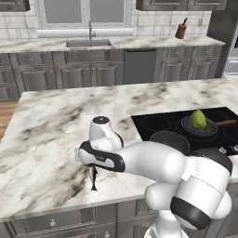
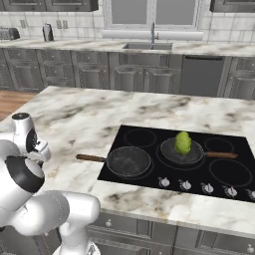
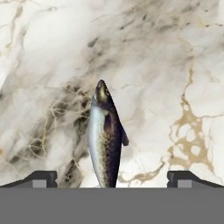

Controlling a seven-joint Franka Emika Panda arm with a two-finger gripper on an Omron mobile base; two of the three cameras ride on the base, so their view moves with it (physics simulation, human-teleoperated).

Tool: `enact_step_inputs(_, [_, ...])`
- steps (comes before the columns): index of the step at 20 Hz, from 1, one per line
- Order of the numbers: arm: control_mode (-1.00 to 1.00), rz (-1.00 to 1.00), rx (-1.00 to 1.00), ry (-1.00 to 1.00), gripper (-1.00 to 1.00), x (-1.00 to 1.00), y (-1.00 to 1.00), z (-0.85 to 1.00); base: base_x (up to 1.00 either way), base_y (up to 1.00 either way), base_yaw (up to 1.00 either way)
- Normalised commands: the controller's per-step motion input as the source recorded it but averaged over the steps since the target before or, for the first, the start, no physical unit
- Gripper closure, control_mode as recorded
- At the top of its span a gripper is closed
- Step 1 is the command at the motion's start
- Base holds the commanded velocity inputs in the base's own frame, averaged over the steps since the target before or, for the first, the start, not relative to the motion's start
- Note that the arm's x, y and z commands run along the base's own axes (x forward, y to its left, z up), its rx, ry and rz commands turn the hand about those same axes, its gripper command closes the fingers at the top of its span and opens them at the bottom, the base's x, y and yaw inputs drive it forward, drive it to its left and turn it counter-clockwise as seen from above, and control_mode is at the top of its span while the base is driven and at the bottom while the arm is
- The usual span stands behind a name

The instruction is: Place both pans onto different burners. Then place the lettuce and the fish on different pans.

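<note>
The claw point(image 3: 112, 179) hangs over the fish point(image 3: 105, 135), fingers fully spread and holding nothing. The fish lies on the marble surface point(image 1: 46, 139), left of the cooktop, directly between the fingertips. Its long axis runs crosswise to the line joining the fingertips, so closing would pinch its flanks. No legible writing or brand markings are visible.

Your arm point(image 1: 158, 162) is built of glossy white, rounded shells joined by dark grey-black bands at each joint. A black round cap tops the wrist, and the pincer point(image 3: 112, 178) ends in small dark tips.
</note>
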Motion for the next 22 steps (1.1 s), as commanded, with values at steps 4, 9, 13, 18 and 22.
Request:
enact_step_inputs(4, [-1.0, 0.03, -0.01, 0.0, -1.0, 0.0, 0.09, -0.21, 0.0, 0.0, 0.0])
enact_step_inputs(9, [-1.0, 0.02, 0.0, 0.0, -1.0, 0.0, 0.04, -0.2, 0.0, 0.0, 0.0])
enact_step_inputs(13, [-1.0, 0.01, 0.0, 0.0, -1.0, 0.0, 0.0, -0.16, 0.0, 0.0, 0.0])
enact_step_inputs(18, [-1.0, 0.0, 0.0, 0.0, -1.0, 0.05, 0.0, -0.16, 0.0, 0.0, 0.0])
enact_step_inputs(22, [-1.0, 0.0, 0.0, 0.0, -1.0, 0.04, 0.0, -0.14, 0.0, 0.0, 0.0])
